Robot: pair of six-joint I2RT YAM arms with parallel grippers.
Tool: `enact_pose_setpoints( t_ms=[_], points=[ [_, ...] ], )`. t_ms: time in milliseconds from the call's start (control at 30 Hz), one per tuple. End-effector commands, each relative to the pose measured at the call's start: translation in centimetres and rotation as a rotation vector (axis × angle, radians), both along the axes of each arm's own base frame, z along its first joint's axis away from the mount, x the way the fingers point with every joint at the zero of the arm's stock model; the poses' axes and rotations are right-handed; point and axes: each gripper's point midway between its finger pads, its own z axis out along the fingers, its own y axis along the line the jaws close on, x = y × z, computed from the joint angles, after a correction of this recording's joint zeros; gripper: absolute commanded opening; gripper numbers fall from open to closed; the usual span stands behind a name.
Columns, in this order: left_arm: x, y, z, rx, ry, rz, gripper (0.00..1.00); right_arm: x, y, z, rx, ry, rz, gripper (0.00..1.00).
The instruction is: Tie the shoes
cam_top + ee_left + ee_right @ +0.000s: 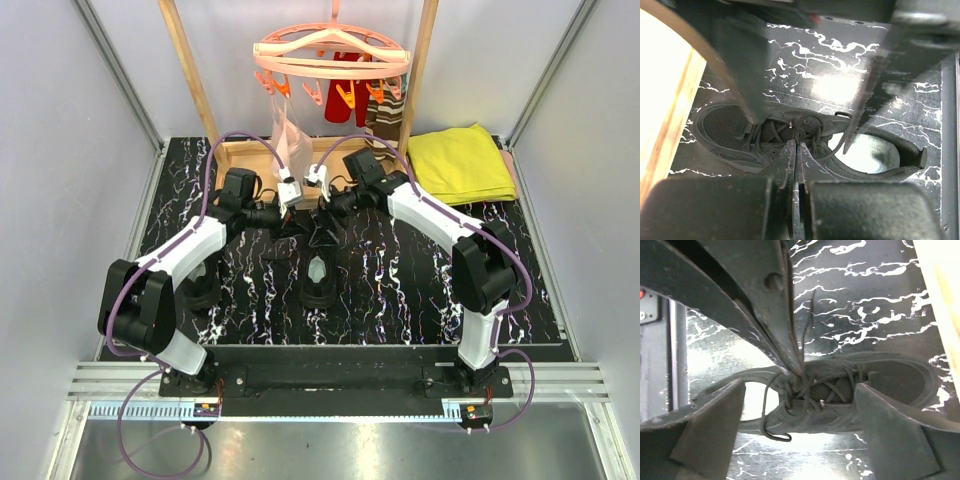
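Observation:
A black shoe (320, 282) with a pale insole lies mid-table, toe towards the back; its partner (203, 292) sits to the left, half hidden under my left arm. Both grippers meet over the middle shoe's laces. My left gripper (796, 145) is shut, its tips pinching a thin black lace (807, 325) at the knot area of the shoe (730, 130). My right gripper (800, 387) stands open, its fingers (715, 430) straddling the shoe (890, 375) with nothing between them. A loose lace loop (774, 434) hangs over the shoe's side.
A wooden frame (240, 150) stands at the back, close behind the grippers, with a peach peg hanger (330, 55) above holding socks (385, 115) and a clear bag (290, 135). A folded yellow cloth (462, 165) lies back right.

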Motion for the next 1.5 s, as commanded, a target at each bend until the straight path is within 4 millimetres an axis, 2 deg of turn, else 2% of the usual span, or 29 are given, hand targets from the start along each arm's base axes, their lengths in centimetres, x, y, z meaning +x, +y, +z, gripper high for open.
enact_pose_setpoints(
  t_ms=[0, 300, 433, 500, 533, 600, 633, 833, 1167, 1267, 1467],
  points=[
    [1.3, -0.3, 1.9, -0.036, -0.06, 0.014, 0.0, 1.0, -1.1, 2.9, 0.027, -0.038, -0.076, 1.0],
    [1.4, -0.3, 2.1, -0.04, -0.056, 0.024, 0.0, -0.4, -0.5, 1.3, 0.034, 0.117, -0.084, 1.0],
    [1.4, -0.1, 2.0, -0.041, -0.05, 0.029, 0.0, -0.7, -0.8, -0.1, 0.017, 0.111, -0.088, 1.0],
    [1.4, -0.1, 2.0, -0.042, -0.047, 0.032, 0.0, -0.4, -0.8, 0.2, 0.038, 0.075, -0.103, 1.0],
    [1.4, -0.1, 1.9, -0.041, -0.046, 0.032, 0.0, -0.6, -1.1, -0.6, 0.032, 0.077, -0.11, 1.0],
    [1.3, -0.1, 1.9, -0.04, -0.045, 0.033, 0.0, -0.2, -0.9, 0.4, 0.074, 0.026, -0.119, 1.0],
    [1.2, -0.1, 1.8, -0.04, -0.041, 0.033, 0.0, -0.4, -1.1, -0.3, 0.069, 0.028, -0.127, 1.0],
    [1.4, 0.1, 1.6, -0.035, -0.04, 0.046, 0.0, 0.3, -0.8, 0.8, 0.134, -0.044, -0.158, 0.98],
    [1.8, -0.1, 1.5, -0.043, -0.03, 0.056, 0.0, -0.5, 0.2, 1.4, 0.156, -0.04, -0.147, 1.0],
    [1.8, -0.1, 1.4, -0.047, -0.023, 0.058, 0.0, -1.0, 0.5, 1.1, 0.138, -0.062, -0.148, 1.0],
    [1.8, 0.0, 1.3, -0.045, -0.022, 0.064, 0.0, -0.2, 0.2, -0.2, 0.098, -0.121, -0.214, 0.96]
  ],
)
